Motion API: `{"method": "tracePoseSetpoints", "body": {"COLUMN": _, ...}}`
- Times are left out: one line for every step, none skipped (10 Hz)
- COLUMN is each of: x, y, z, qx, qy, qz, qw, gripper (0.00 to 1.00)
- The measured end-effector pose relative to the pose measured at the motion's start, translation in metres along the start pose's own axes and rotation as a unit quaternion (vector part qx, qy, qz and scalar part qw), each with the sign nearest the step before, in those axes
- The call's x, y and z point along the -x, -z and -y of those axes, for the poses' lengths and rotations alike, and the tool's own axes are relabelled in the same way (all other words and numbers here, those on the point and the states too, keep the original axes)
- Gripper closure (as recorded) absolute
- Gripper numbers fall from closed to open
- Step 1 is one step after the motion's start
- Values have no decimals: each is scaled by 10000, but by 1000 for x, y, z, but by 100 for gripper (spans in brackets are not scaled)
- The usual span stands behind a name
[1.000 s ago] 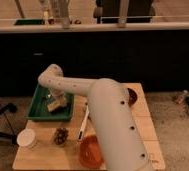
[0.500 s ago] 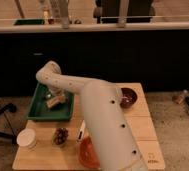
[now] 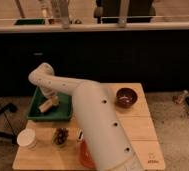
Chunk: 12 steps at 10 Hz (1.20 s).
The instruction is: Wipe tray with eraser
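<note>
The dark-green tray (image 3: 35, 115) lies at the back left of the wooden table. A tan eraser block (image 3: 47, 105) rests inside it, toward its middle. My white arm reaches from the lower right across the table and bends down into the tray. The gripper (image 3: 51, 100) is at the eraser, right over its upper end and seemingly touching it. The arm's wrist hides how the gripper meets the block.
A dark round bowl (image 3: 126, 96) stands at the back right. A white cup (image 3: 27, 138) and a dark clump (image 3: 61, 136) sit at the front left. An orange bowl (image 3: 84, 155) and a white stick tool (image 3: 79, 134) are partly hidden by the arm.
The arm's bend and the gripper have shifted left over the tray, and the eraser has moved a little left with them.
</note>
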State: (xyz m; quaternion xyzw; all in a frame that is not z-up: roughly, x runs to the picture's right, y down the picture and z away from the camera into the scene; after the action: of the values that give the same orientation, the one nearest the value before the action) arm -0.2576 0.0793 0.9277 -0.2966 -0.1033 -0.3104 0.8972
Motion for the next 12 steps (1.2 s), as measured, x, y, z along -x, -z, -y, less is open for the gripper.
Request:
{"method": "tracePoseSetpoints", "body": {"x": -2, "y": -2, "z": -10, "qx": 97, "qy": 49, "qz": -11, "qw": 9999, "gripper": 100}}
{"method": "tracePoseSetpoints", "body": {"x": -7, "y": -2, "z": -16, "qx": 141, "qy": 50, "qz": -31, "qw": 9999, "gripper": 100}}
{"method": "tracePoseSetpoints", "body": {"x": -14, "y": -3, "z": -23, "qx": 185, "qy": 32, "qz": -67, "qw": 9998, "gripper": 100}}
{"method": "tracePoseSetpoints", "body": {"x": -27, "y": -2, "z": -32, "qx": 233, "qy": -61, "qz": -145, "qw": 9996, "gripper": 100}}
{"method": "tracePoseSetpoints", "body": {"x": -38, "y": -1, "z": -37, "qx": 250, "qy": -177, "qz": -211, "qw": 9993, "gripper": 100}}
{"method": "tracePoseSetpoints", "body": {"x": -47, "y": 1, "z": -38, "qx": 248, "qy": -278, "qz": -291, "qw": 9989, "gripper": 100}}
{"method": "tracePoseSetpoints", "body": {"x": -51, "y": 5, "z": -35, "qx": 211, "qy": -340, "qz": -340, "qw": 9986, "gripper": 100}}
{"method": "tracePoseSetpoints", "body": {"x": -55, "y": 9, "z": -30, "qx": 156, "qy": -387, "qz": -388, "qw": 9984, "gripper": 100}}
{"method": "tracePoseSetpoints", "body": {"x": -59, "y": 12, "z": -23, "qx": 105, "qy": -425, "qz": -432, "qw": 9981, "gripper": 100}}
{"method": "tracePoseSetpoints", "body": {"x": -59, "y": 14, "z": -16, "qx": 62, "qy": -420, "qz": -453, "qw": 9981, "gripper": 100}}
{"method": "tracePoseSetpoints", "body": {"x": -53, "y": 14, "z": -4, "qx": 19, "qy": -361, "qz": -440, "qw": 9984, "gripper": 100}}
{"method": "tracePoseSetpoints", "body": {"x": -47, "y": 12, "z": 2, "qx": 17, "qy": -303, "qz": -416, "qw": 9987, "gripper": 100}}
